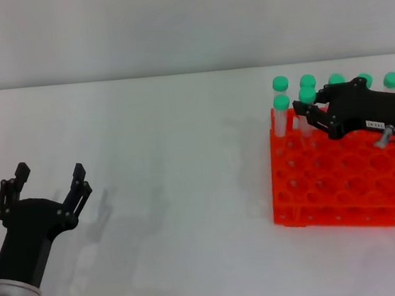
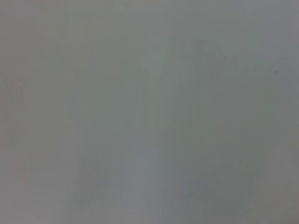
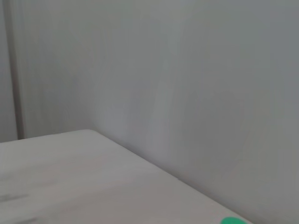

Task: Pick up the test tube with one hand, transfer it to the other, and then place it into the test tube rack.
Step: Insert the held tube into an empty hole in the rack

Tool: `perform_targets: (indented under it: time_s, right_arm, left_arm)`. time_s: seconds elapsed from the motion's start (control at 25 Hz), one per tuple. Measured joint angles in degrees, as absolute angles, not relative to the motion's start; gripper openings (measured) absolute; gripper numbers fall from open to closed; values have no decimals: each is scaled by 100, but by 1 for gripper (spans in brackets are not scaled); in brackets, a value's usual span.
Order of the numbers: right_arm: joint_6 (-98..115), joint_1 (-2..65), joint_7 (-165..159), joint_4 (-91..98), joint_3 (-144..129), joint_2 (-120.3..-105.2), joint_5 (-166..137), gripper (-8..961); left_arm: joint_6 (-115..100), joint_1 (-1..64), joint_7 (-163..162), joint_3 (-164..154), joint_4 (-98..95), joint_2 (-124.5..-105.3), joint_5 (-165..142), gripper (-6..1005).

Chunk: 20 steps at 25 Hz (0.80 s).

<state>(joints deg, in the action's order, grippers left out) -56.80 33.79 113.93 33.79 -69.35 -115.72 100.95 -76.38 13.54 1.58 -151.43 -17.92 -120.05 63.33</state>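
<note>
- Reaching over the test tube rack (image 1: 345,192) with my right gripper (image 1: 313,115), which sits at the right of the head view, above the rack's far-left corner.
- My right fingers are pinched around the test tube (image 1: 308,100), just under its green cap, and the tube stands upright. I honestly can't tell whether its lower end is already down in a hole or just above one.
- Another green-capped tube (image 1: 281,113) stands in the rack's far-left corner hole, just beside the one I'm holding.
- More green caps (image 1: 391,81) line up along the rack's back row, partly hidden behind my right gripper.
- The orange-red rack itself sits on the white table (image 1: 174,193), middle right of the head view.
- My left gripper (image 1: 50,186) hangs at the lower left of the head view, well apart from the rack, prongs spread wide with nothing between them.
- Left wrist view is just blank grey surface.
- Right wrist view shows the table edge and wall, plus a sliver of green cap (image 3: 232,220) at the bottom edge.
</note>
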Motion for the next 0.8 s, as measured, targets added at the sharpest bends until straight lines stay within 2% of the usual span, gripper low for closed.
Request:
perform_targets:
  time_s: [0.44,0.64,0.8]
  right_arm:
    - [-5681,3311,11517,3339,-6979,-11602,10136,319]
    - [-5753,3167,11496,3389,-6979,-11595,10237,521]
    - [-5768,3073,11512,3412,-6968,-11584,10348,607]
  left_arm:
    - [-7650,1354,158,-15143,-1792,-12006,6311,900]
    - [-7656,1354,158,-15143,-1786,-12006,6310,900]
    - [-7657,1388,158,-15143,-1772,-12000,6309,900]
